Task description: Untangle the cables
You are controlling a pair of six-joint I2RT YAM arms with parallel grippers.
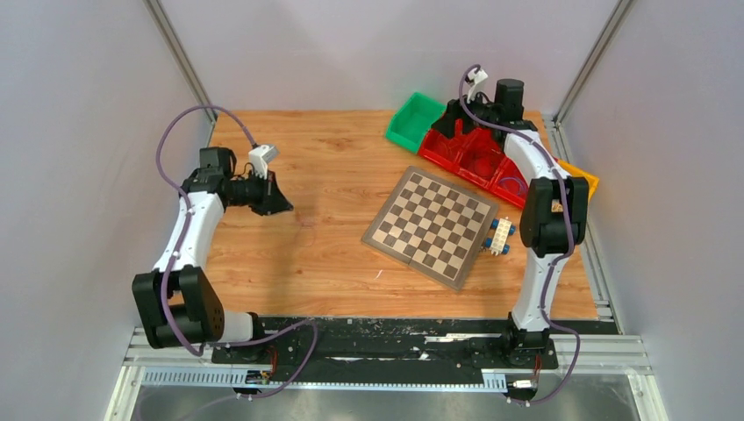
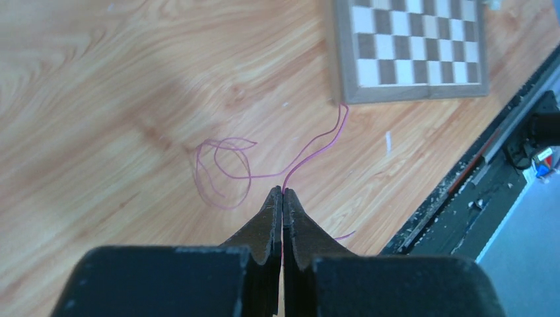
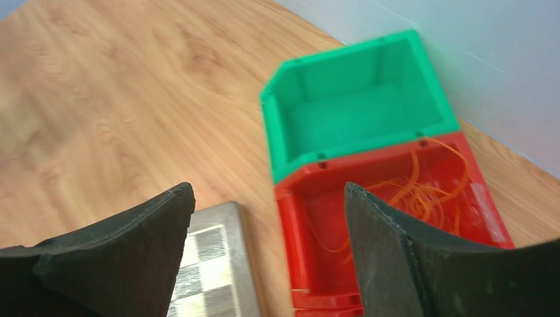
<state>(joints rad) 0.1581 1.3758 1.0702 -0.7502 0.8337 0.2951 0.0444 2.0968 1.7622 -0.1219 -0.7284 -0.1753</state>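
In the left wrist view my left gripper (image 2: 282, 192) is shut on a very thin pink-purple wire (image 2: 310, 150). The wire runs toward the chessboard corner and ends in loose loops (image 2: 224, 173) lying on the wooden table. In the top view the left gripper (image 1: 279, 203) is over the left middle of the table, and the wire shows only faintly there. My right gripper (image 3: 267, 198) is open and empty, above the near edge of a red bin (image 3: 317, 218). That bin holds a tangle of thin orange wires (image 3: 422, 191). In the top view the right gripper (image 1: 452, 124) is at the back.
A green bin (image 1: 411, 123) stands beside the red bin (image 1: 469, 156), with a yellow bin (image 1: 586, 180) behind the right arm. A chessboard (image 1: 432, 226) lies at the centre right, with a small blue-and-white object (image 1: 497, 237) at its right edge. The table's front edge meets a black rail (image 2: 475, 178).
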